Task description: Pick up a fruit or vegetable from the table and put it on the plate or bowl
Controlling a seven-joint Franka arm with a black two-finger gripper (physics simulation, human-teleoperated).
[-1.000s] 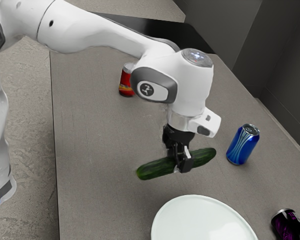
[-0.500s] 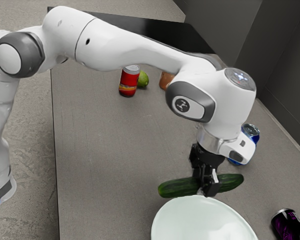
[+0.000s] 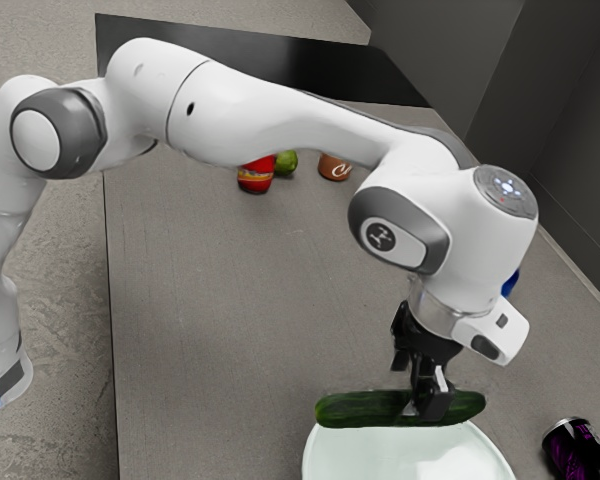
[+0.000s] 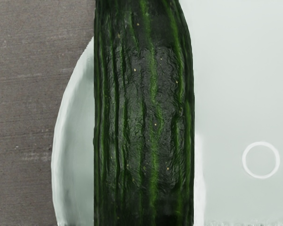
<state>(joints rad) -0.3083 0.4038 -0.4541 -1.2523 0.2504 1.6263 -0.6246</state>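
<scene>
Grey table [image 3: 200, 300] carries: plate [image 3: 380, 458] below the gripper [image 3: 428, 405], purple can [image 3: 578, 450] near it, red can [image 3: 255, 179] and lime [image 3: 286, 161] well beyond

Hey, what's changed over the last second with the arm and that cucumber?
The claw, shut on the cucumber, carried it toward the exterior view's lower right, over the far rim of the plate. The grip held; plate, red can and purple can stayed put.

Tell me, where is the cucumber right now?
Low in the exterior view's right half, the cucumber hangs level in the hand, over the rim of the white plate.
</scene>
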